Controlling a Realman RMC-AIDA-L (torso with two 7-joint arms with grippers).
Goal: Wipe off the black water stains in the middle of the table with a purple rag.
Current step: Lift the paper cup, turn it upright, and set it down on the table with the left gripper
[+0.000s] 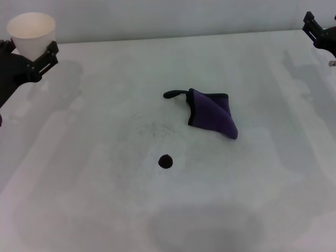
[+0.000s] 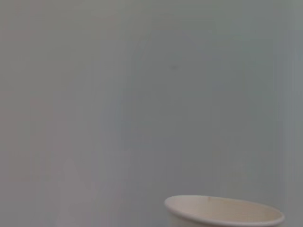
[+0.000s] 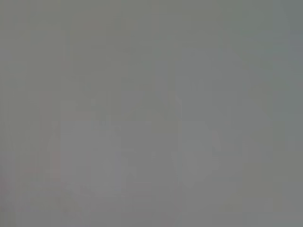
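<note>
**Rag lies untouched beyond the stain**

Nearest the robot on the worktop sits the black water stain. Just beyond it and to the right lies the purple rag, its long axis running diagonally and its loop tail pointing left. Far left of the rag, the left hand grips a white paper cup. The right hand, far right, looks farther away; whether it is open I cannot tell.

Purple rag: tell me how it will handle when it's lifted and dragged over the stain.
The purple rag lies folded and rumpled on the table, so it is probably floppy and will droop when lifted. It looks thin, likely light. Pushed toward the black water stains, it may bunch up rather than slide flat.
</note>
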